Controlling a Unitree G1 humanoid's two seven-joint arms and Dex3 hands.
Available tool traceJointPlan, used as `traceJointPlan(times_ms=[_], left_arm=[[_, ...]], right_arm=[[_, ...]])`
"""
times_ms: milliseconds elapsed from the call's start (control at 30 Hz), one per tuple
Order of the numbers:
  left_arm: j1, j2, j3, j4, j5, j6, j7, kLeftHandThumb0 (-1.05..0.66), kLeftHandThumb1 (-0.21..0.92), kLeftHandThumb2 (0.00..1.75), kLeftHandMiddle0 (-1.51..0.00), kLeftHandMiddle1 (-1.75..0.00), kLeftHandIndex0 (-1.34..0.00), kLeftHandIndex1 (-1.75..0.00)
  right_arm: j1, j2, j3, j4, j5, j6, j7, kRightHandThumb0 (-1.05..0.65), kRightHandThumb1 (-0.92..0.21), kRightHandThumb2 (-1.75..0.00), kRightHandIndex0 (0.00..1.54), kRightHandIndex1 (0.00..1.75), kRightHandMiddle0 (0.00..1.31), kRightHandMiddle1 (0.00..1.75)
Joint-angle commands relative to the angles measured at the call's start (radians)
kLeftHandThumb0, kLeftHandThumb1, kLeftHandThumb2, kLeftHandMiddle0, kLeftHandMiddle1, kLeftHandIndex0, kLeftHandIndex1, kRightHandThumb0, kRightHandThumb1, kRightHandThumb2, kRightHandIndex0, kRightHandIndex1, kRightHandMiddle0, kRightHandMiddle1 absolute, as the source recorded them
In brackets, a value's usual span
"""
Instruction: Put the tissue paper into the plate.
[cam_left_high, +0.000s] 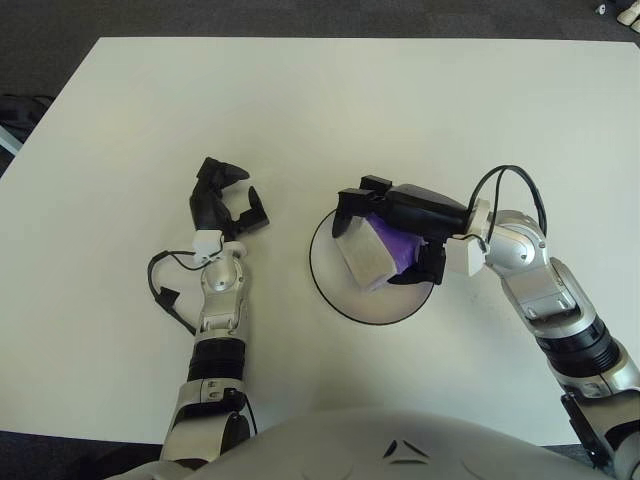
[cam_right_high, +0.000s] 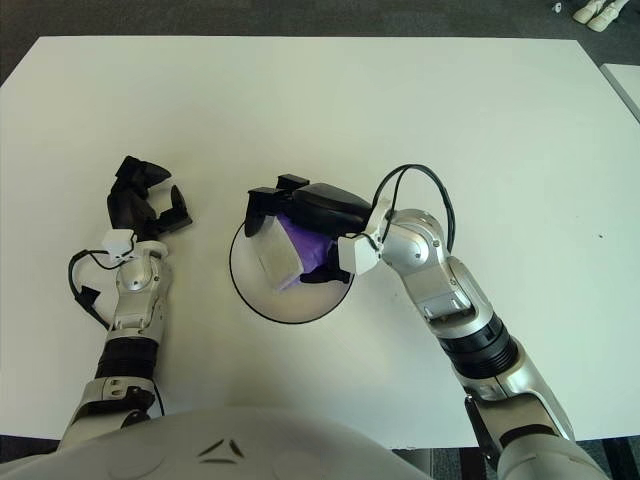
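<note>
Purple-and-white tissue paper (cam_left_high: 375, 252) sits clamped in the right hand (cam_left_high: 395, 222) fingers over the plate (cam_left_high: 372, 300), already above its far half, while the left hand (cam_left_high: 222, 203), fingers apart, shows well left.

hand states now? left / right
Left hand: open, holding nothing, left of the plate.
Right hand: closed on the tissue pack, over the plate.
</note>
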Motion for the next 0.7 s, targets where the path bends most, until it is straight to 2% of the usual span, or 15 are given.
traceJointPlan(times_ms=[0,167,400,667], left_arm=[[0.055,0.01,-0.011,0.054,0.072,-0.018,0.048,-0.01,0.16,1.49,-0.65,-1.69,-0.6,-1.74],[0.054,0.018,-0.021,0.067,0.096,-0.038,0.074,-0.01,0.16,1.47,-0.69,-1.65,-0.57,-1.75],[0.055,0.025,-0.029,0.076,0.11,-0.044,0.09,-0.01,0.16,1.46,-0.72,-1.61,-0.56,-1.75],[0.056,0.03,-0.036,0.076,0.085,-0.042,0.073,-0.01,0.16,1.45,-0.73,-1.58,-0.56,-1.75]], right_arm=[[0.022,-0.008,-0.001,0.032,0.011,-0.073,-0.008,-0.92,-0.69,-0.68,0.01,0.06,0.01,0.08],[0.022,-0.002,-0.005,0.042,0.059,-0.068,0.012,-0.97,-0.71,-0.61,0.0,0.01,0.0,0.01],[0.002,0.009,-0.001,0.019,0.118,0.013,0.049,-0.98,-0.66,-0.57,0.0,0.0,0.0,0.0],[-0.001,0.01,-0.023,0.008,0.132,0.019,0.046,-0.97,-0.59,-0.59,0.0,0.0,0.0,0.0]])
